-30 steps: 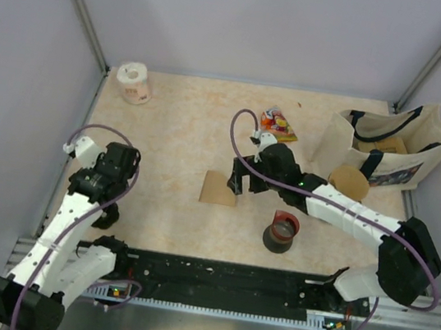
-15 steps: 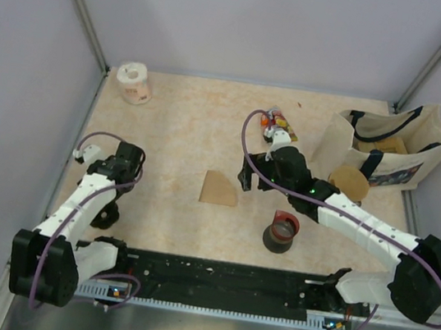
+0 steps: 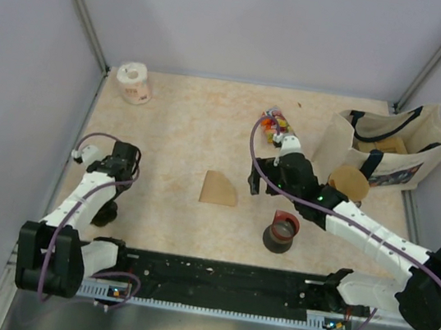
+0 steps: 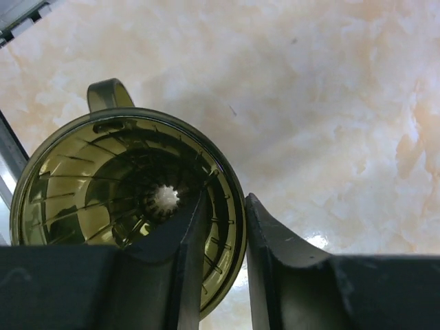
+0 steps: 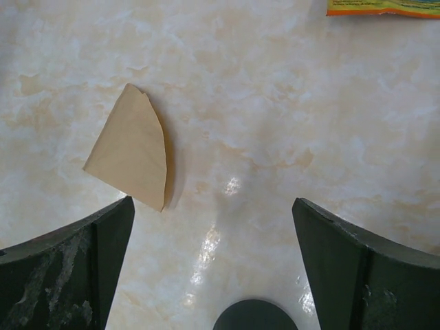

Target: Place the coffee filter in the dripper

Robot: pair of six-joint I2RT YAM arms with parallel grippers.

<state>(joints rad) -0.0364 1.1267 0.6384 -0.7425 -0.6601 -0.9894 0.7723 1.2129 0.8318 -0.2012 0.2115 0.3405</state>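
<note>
The left pincer (image 4: pixel 225 206) stood at the near left of the worktop (image 3: pixel 185 126), straddling the rim of the dripper (image 4: pixel 89 185). One finger reached down inside the olive-brown cone and the other sat just outside its wall. The gap between them was narrow, with only the rim in it. The outer finger looked to be touching the rim, but from the wrist view I could not tell whether the inner one already pressed the wall, so a firm grip was not certain. The dripper stood upright on the worktop directly under this pincer, mouth up. Its small handle (image 4: pixel 106 93) was on the far side of the cone from the fingers.

The right pincer (image 5: pixel 213 203) hung over the middle of the worktop with its fingers spread wide and nothing between them. The coffee filter (image 5: pixel 134 148), a flat tan wedge, lay on the worktop below and ahead of it. It was just beyond the tip of the finger on the left of the wrist view, and neither finger touched it. The filter was well apart from the left pincer and the dripper.

A black cup with a red rim (image 3: pixel 281 230) stood close behind the right pincer, toward the arm bases. A colourful snack packet (image 3: pixel 277 124) lay ahead of it on the far side.
</note>
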